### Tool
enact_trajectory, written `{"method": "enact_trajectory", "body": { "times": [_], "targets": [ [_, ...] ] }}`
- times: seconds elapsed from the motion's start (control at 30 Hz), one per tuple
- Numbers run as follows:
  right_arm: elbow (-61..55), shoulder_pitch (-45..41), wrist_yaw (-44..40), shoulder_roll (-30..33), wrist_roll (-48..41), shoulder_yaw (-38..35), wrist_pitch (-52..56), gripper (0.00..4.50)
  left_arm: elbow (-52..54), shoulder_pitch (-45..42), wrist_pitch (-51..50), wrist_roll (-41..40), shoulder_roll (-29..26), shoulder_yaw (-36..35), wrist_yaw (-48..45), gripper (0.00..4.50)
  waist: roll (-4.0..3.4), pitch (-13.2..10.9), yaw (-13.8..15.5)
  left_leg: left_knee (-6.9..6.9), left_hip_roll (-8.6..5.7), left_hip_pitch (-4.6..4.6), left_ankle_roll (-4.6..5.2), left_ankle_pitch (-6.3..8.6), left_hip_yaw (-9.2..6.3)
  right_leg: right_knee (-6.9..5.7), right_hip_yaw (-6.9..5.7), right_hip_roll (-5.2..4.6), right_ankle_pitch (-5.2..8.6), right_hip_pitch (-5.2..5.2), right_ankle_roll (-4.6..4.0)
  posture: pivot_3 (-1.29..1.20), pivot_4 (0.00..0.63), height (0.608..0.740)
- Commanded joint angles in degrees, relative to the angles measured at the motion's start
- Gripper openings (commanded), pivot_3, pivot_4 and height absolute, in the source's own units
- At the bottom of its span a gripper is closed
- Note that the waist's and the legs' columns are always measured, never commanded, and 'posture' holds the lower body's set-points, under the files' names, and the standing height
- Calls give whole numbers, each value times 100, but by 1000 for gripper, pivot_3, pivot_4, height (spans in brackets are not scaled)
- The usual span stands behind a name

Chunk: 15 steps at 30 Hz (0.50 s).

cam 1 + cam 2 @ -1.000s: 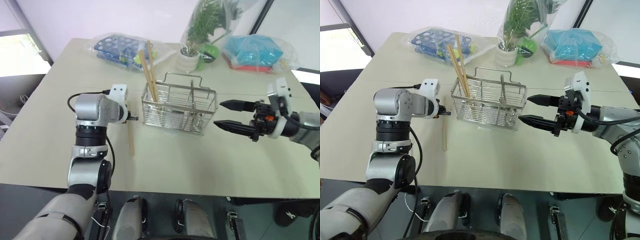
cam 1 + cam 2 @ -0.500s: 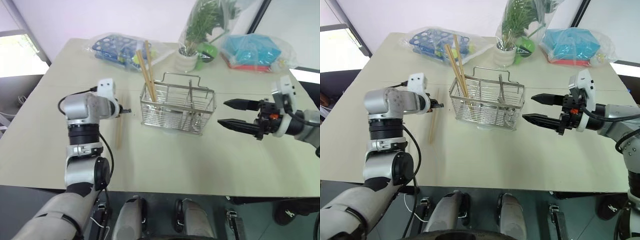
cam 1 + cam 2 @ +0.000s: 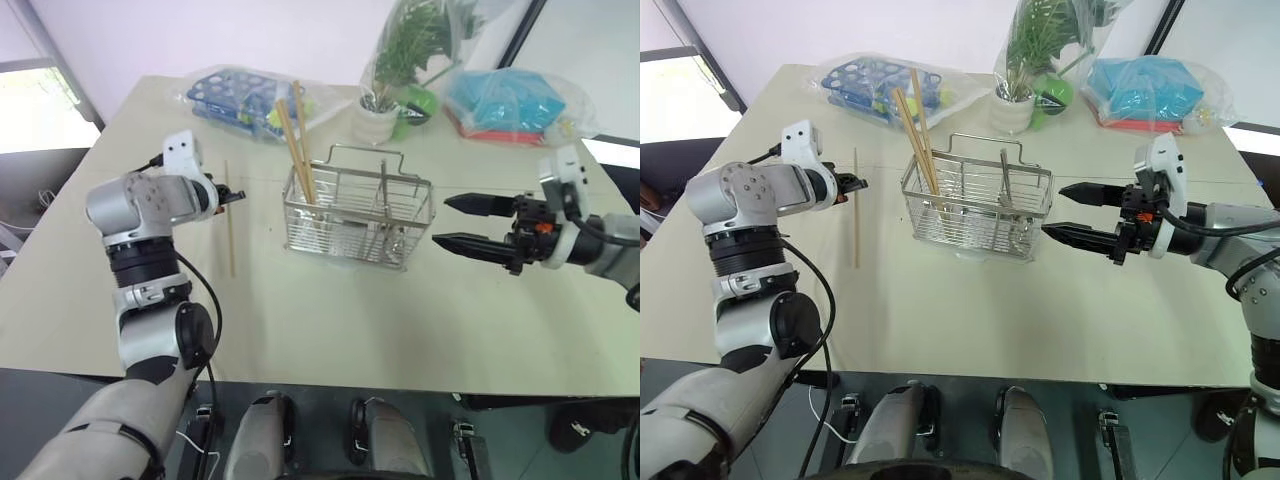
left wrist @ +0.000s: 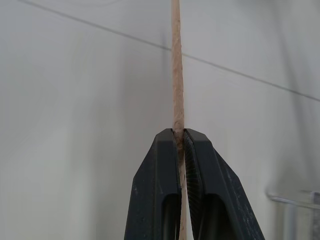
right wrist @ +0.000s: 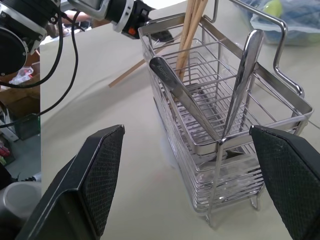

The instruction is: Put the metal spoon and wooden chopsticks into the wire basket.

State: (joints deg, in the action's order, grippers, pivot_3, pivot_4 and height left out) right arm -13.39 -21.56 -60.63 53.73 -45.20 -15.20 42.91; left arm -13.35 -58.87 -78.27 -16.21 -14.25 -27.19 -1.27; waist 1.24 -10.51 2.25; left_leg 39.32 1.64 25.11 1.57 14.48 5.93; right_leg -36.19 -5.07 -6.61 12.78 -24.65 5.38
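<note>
One chopstick [image 3: 229, 215] now held nearly level just over the table by left hand [image 3: 236, 196].

Head pair looks down over the table [image 3: 400, 320] — wrist cameras sit close, facing along fingers.

table [image 3: 330, 330]: beige, seamed | wall [image 3: 200, 30]: pale | window [image 3: 30, 100]: bright, left

The silver wire basket [image 3: 358, 218] stands upright. Two tan wooden chopsticks [image 3: 296, 148] lean out of its left compartment, two metal spoons [image 5: 210, 107] stand inside it, and another chopstick [image 3: 229, 225] is held nearly level, low over the table, left of it, clear of its mesh.
</note>
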Motion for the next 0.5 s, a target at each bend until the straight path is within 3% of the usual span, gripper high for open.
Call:
{"method": "enact_trajectory", "body": {
  "times": [0.03,0.23,0.5],
  "targets": [
    [-225,-23,62,-36,-84,-143,-66,4123,344,-470,619,-575,12,-469,-332,48,0,0,-6,0,0,0,0,0,0,1,0,0,0,0,0,0,150,715],
    [-270,129,98,-35,-94,-263,-69,4123,357,-1381,2439,-1612,-133,-1319,-741,48,2,-1,-14,0,4,0,-1,0,2,1,0,2,0,-1,0,0,150,715],
    [-263,83,170,-46,-121,-290,-58,4123,706,-1794,2896,-2434,-149,-786,-1050,48,3,-2,4,2,1,-3,0,0,2,1,0,4,0,6,1,0,150,715]
  ]
}}
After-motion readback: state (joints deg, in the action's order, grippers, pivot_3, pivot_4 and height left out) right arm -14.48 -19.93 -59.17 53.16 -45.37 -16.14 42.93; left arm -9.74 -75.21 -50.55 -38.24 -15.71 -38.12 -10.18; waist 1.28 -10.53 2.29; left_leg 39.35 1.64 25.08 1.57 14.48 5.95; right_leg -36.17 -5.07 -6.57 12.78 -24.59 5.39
